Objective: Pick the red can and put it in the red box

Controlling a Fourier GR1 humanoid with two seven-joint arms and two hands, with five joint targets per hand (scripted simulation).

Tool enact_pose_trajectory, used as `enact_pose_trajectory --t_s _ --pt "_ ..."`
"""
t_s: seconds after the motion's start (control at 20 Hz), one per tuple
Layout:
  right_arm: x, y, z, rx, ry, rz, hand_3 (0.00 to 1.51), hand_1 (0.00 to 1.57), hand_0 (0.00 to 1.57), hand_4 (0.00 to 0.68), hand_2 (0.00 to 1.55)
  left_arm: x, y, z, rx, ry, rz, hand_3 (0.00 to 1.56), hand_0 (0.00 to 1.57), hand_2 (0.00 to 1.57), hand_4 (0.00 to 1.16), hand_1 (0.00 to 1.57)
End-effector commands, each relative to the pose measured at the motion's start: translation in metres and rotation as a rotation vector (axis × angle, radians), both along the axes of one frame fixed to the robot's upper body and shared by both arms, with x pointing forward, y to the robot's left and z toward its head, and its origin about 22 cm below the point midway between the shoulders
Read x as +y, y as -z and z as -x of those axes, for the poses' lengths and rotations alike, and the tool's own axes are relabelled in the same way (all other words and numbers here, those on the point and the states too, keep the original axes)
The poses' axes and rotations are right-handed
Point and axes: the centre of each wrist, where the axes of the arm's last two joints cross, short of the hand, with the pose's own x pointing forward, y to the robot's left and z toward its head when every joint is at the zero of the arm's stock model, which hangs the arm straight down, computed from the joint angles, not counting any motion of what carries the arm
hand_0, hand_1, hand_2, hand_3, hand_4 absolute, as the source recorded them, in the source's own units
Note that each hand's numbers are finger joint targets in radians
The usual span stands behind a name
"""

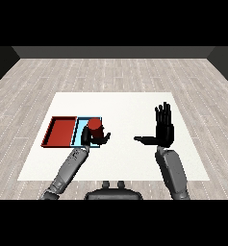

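The red can (95,127) stands upright over the light blue tray (80,130), near that tray's right side. My left hand (97,139) is curled round the can's lower part, with the thumb reaching out to the right. The red tray (60,131) lies just left of the blue one and holds nothing. My right hand (163,128) is raised over the table's right half, fingers straight up and thumb pointing left, holding nothing.
The two trays lie side by side on the left part of the white table (130,108). A grey plank floor (115,72) surrounds the table.
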Motion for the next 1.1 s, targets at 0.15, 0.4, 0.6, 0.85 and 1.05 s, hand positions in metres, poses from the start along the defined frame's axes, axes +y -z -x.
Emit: enact_pose_trajectory --t_s 0.15,0.4,0.6,0.85,1.05 --pt "-0.037 0.051 0.01 0.115 0.082 0.051 0.0 0.0 0.0 0.0 0.0 0.07 -0.024 0.002 -0.026 -0.117 -0.136 1.44 1.57 1.55 1.12 1.57" --pt "-0.061 0.086 0.034 0.203 0.081 0.059 0.0 0.0 0.0 0.0 0.0 0.084 -0.04 -0.026 -0.02 -0.187 -0.197 1.43 1.57 1.56 1.13 1.57" --pt "-0.06 0.107 0.033 0.236 0.098 0.067 0.0 0.0 0.0 0.0 0.0 0.114 -0.046 -0.045 0.03 -0.268 -0.294 1.39 1.42 1.45 1.11 1.42" --pt "-0.06 0.103 0.025 0.247 0.117 0.078 0.0 0.0 0.0 0.0 0.0 0.168 -0.018 -0.067 0.185 -0.375 -0.37 1.45 1.54 1.52 1.08 1.54" --pt "-0.058 0.107 0.025 0.221 0.096 0.091 0.0 0.0 0.0 0.0 0.0 0.222 0.017 -0.056 0.298 -0.499 -0.382 1.48 1.57 1.57 1.11 1.57"
